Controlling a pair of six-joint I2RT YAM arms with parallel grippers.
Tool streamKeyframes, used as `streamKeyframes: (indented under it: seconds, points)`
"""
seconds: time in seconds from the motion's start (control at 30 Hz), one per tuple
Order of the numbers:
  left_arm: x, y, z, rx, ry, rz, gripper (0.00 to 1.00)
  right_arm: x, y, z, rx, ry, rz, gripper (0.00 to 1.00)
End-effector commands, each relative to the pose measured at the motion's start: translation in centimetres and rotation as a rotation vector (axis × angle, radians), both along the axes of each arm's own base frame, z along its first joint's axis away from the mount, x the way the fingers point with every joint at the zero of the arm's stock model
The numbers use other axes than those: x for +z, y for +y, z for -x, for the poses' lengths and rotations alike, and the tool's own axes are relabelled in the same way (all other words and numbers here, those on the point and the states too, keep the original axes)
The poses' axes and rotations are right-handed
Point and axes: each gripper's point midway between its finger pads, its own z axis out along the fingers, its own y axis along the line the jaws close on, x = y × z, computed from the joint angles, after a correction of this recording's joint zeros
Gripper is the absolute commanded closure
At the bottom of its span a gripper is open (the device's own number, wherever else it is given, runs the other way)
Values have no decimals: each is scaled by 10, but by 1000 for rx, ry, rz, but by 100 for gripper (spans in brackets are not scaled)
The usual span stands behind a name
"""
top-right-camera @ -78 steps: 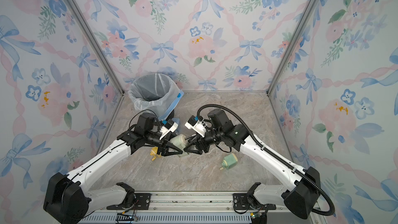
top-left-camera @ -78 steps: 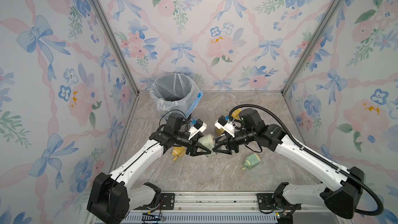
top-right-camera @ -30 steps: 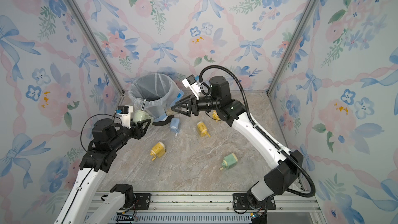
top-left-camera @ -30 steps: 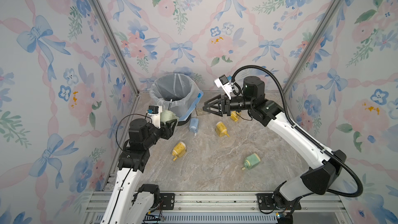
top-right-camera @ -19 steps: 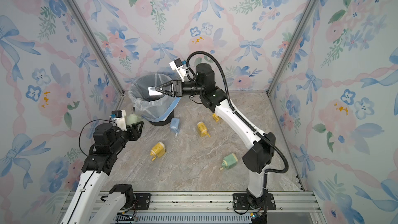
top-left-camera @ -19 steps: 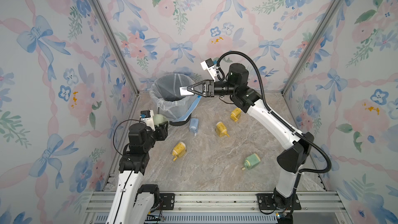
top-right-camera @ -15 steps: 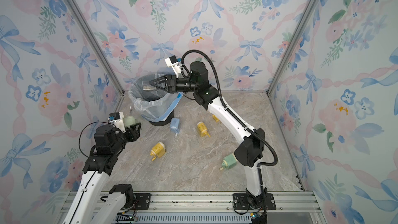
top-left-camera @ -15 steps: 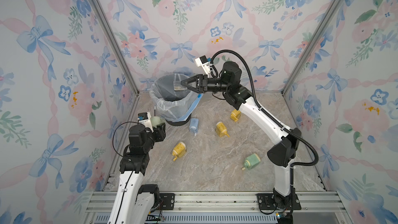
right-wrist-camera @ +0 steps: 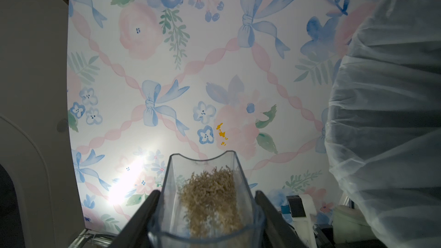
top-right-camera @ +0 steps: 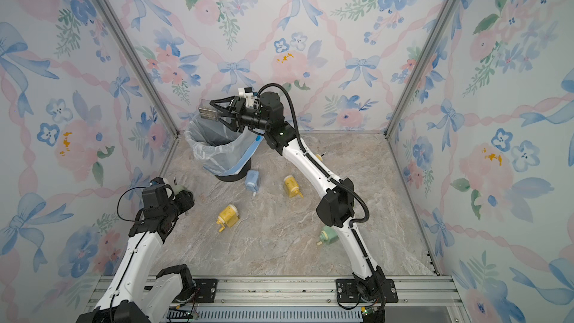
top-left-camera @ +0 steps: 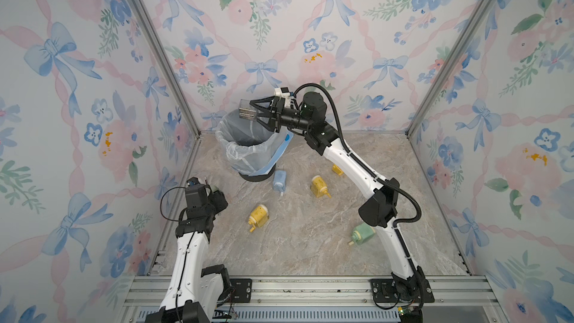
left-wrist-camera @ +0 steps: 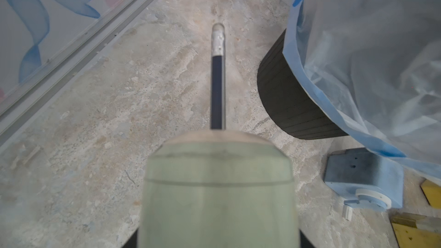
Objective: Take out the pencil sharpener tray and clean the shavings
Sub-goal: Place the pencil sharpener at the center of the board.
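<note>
My right gripper is shut on the clear tray, held in the air above the lined trash bin. Tan shavings lie inside the tray, between the two black fingers. Far to the left, near the side wall, my left gripper is shut on the pale green pencil sharpener. A dark pencil sticks out of that sharpener. The sharpener's body hides most of the left jaws.
On the marble floor lie a blue sharpener beside the bin's black base, three yellow ones, and a green one by the right arm. Patterned walls close in three sides.
The right arm has swung left and upward, carrying the tray from the green sharpener to above the bin's mouth. The left arm drew back toward the left wall with the green sharpener.
</note>
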Motion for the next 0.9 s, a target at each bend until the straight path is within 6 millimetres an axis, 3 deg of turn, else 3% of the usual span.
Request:
streamKeyframes:
  seconds: [0.0, 0.47, 0.63, 0.87]
  points:
    - [-4, 12, -6, 72, -16, -4, 100, -3, 6, -12, -36, 168, -69, 58]
    - [-53, 4, -6, 80, 121, 80, 100, -46, 20, -50, -132, 575, -273, 57]
    - [-59, 9, -3, 102, 143, 56, 100, -40, 33, -44, -145, 640, -411, 57]
    - [-66, 5, -1, 91, 173, 35, 100, -37, 33, -45, -183, 694, -501, 55]
